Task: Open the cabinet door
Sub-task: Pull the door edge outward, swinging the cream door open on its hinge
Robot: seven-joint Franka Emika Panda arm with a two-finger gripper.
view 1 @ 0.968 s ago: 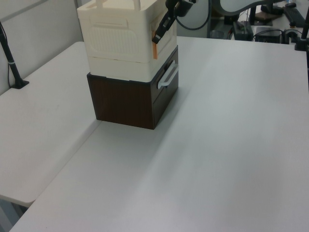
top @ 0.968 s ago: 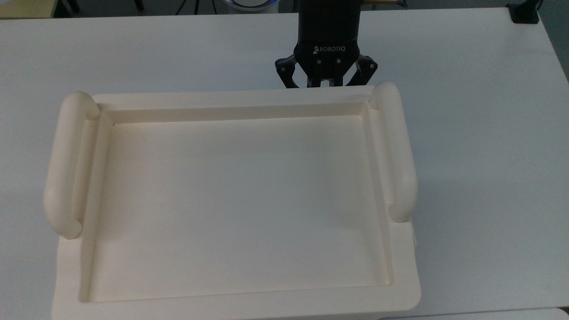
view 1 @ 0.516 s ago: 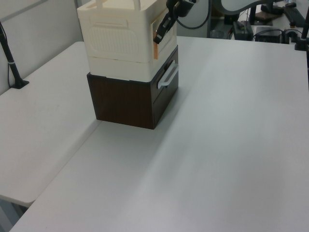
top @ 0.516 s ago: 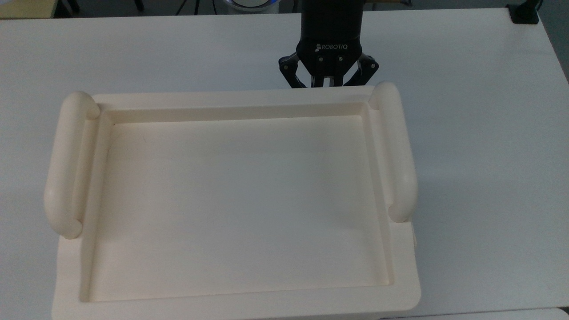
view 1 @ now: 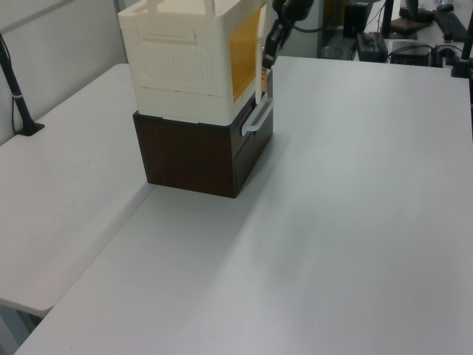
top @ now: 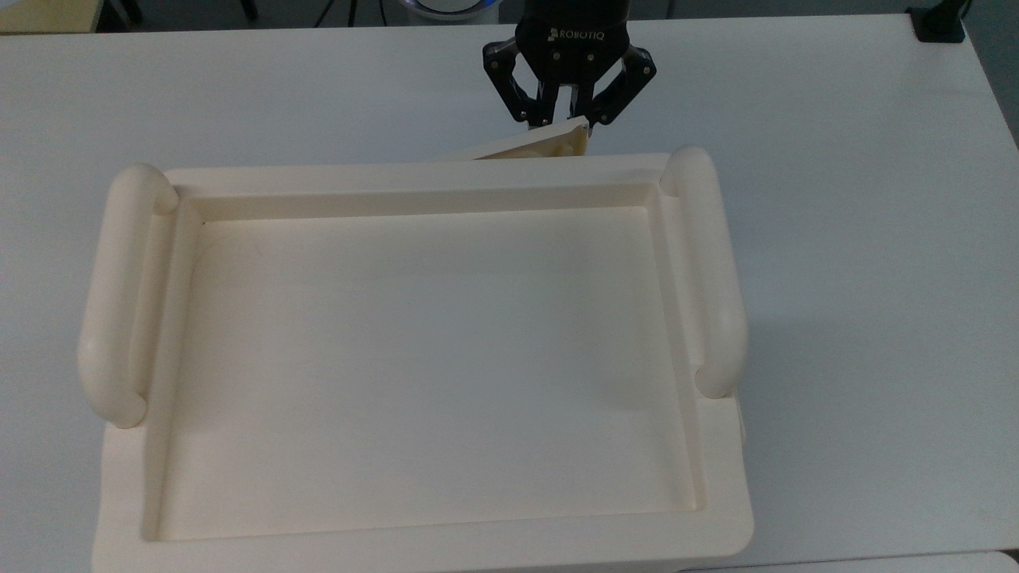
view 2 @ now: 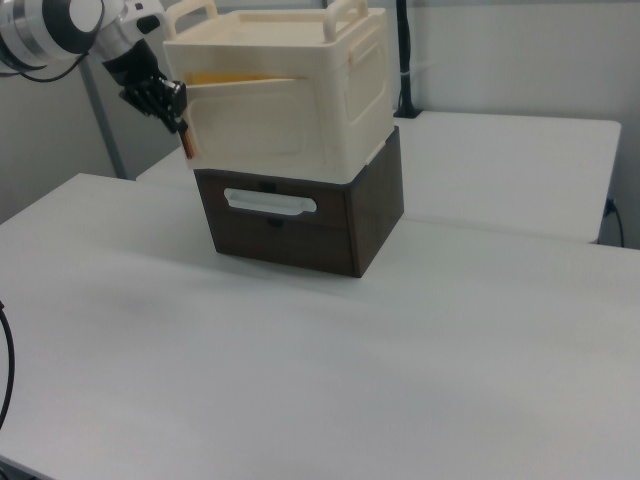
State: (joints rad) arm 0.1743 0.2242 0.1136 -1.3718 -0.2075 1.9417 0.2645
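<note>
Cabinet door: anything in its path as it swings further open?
Nothing visible. The cabinet door is partly open with the gripper at its free edge, and the white table in front of the cabinet lies bare.

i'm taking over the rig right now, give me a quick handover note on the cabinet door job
Tool: shut on the free edge of the cabinet door, at the top view's upper middle.
Cabinet: cream unit sitting on a dark brown drawer box on the white table.
Done: the door is swung partly out from the cabinet front; in the left view a yellow-orange interior shows through the gap.
Left: swing the door further out until it is fully open, then let go and back the tool away. The hinge looks to be on the right view's right side of the front.
</note>
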